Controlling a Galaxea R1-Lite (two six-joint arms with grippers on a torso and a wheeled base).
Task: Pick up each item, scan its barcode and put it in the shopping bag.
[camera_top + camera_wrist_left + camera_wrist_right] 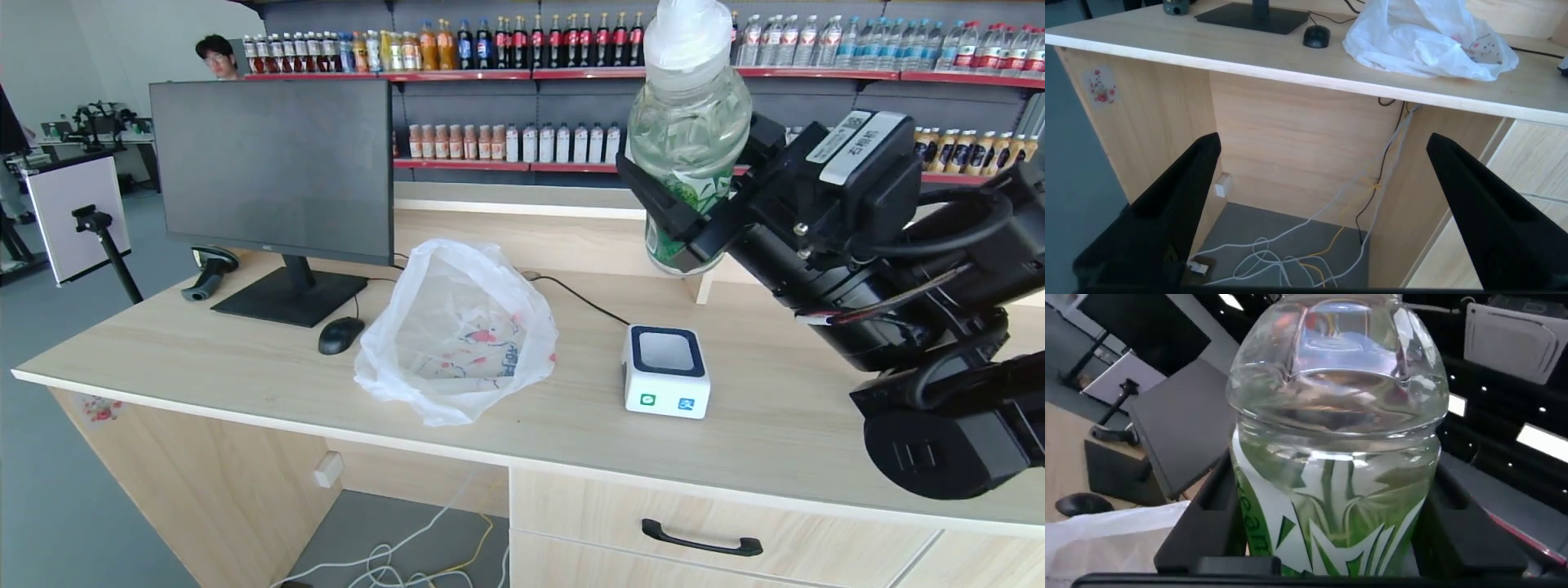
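While the right gripper clamps the bottle on its slick label, it may slip. The scanner lies well below it.

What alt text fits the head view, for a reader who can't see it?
The right gripper holds a clear, green-labelled bottle upright in the air, cap up. On the wooden counter below sit a small white scanner and, to its left, an open white shopping bag, a black mouse and a dark monitor.
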